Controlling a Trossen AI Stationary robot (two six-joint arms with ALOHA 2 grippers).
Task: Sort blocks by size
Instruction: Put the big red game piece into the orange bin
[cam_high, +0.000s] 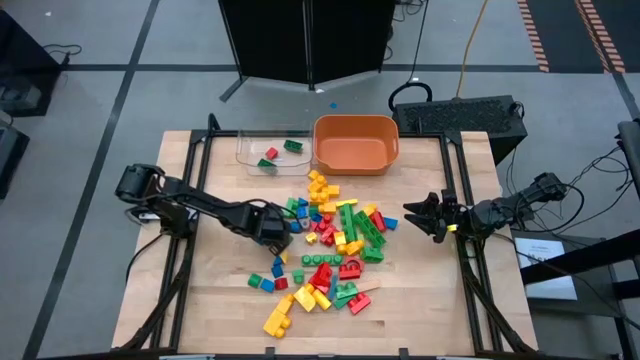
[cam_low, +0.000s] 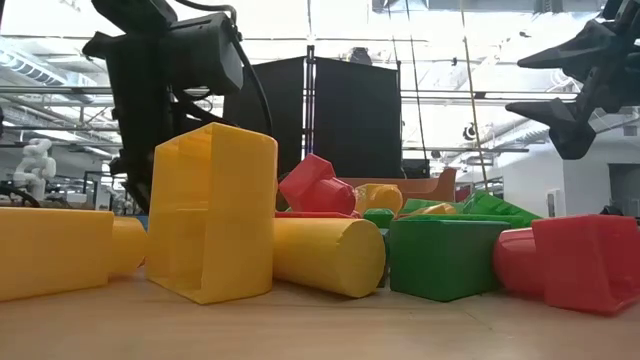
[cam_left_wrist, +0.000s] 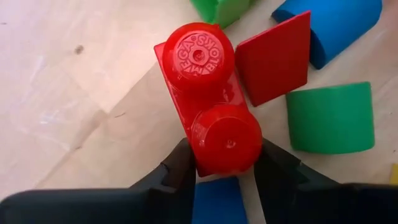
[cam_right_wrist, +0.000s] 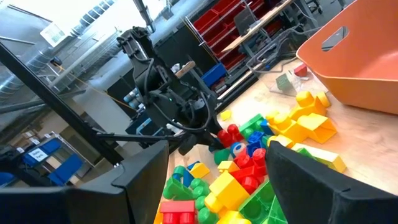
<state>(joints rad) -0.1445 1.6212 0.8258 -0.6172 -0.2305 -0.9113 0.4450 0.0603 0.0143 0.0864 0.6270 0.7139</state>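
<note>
The blocks (cam_high: 335, 240) lie in a loose heap of red, yellow, green and blue pieces on the middle of the wooden table (cam_high: 210, 290). At the heap's left edge my left gripper (cam_left_wrist: 225, 180) points steeply down, shut on a red two-stud block (cam_left_wrist: 208, 93). The right wrist view shows this gripper (cam_right_wrist: 205, 140) from across the heap. My right gripper (cam_high: 415, 218) hangs level and open at the heap's right side, holding nothing. My left gripper pinches the red block's two long sides beside the stud (cam_left_wrist: 227, 140) at one end, one finger (cam_left_wrist: 180, 165) on each side. The fingers come from above, pointing steeply down, and lie across the block. The block lies studs up on the table.
A clear tray (cam_high: 250, 150) with a few blocks stands at the far edge, an orange tub (cam_high: 356, 160) to its right. A red piece (cam_left_wrist: 273, 56), a blue block (cam_left_wrist: 339, 28) and a green block (cam_left_wrist: 329, 118) lie close around the held block. Bare wood lies to the left.
</note>
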